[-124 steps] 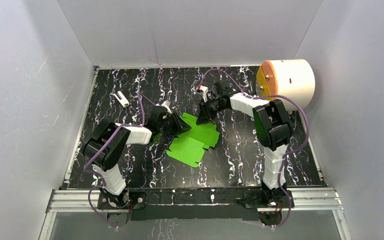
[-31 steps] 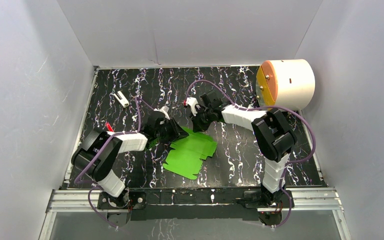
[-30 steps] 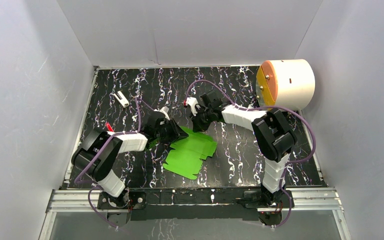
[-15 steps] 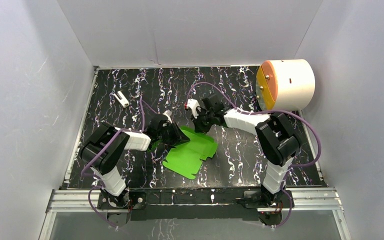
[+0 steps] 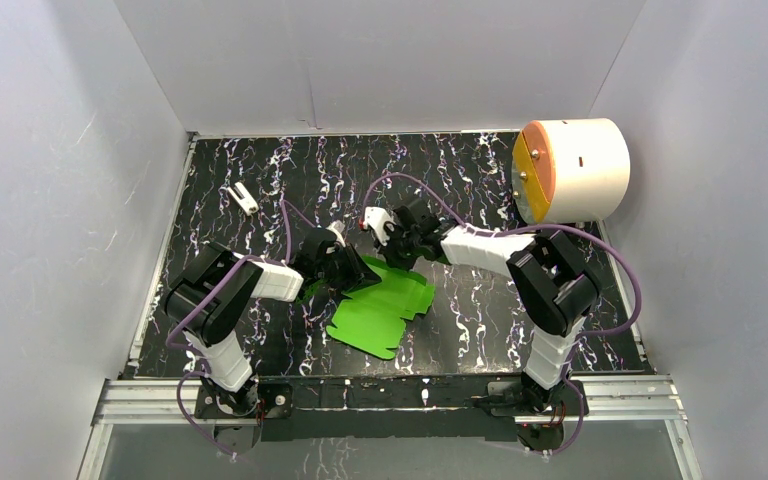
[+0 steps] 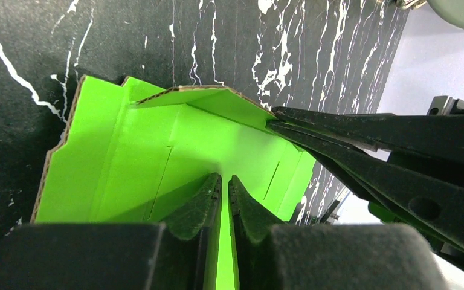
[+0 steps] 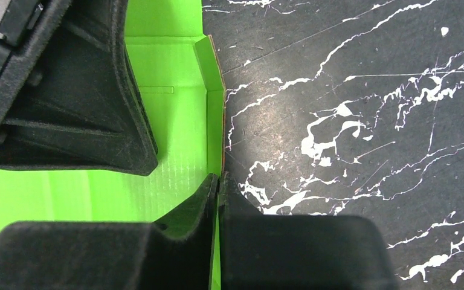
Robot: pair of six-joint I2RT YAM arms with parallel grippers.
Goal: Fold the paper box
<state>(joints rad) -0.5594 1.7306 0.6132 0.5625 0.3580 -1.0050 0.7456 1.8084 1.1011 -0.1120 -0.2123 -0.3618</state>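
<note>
Grip on the right side only! My left gripper [image 6: 224,184] had closed to a narrow slit, nothing nipped in it, at the 10 o'clock edge of the paper box [image 5: 380,305]. My right gripper [image 7: 219,181] was clamped tight on a raised flap at 12 o'clock. The box lay partly folded on the table [image 5: 460,180], just 6 o'clock of centre.

White cylinder [image 5: 578,165], orange face, far right; small white object [image 5: 244,198] far left; marbled table [image 5: 480,310].
</note>
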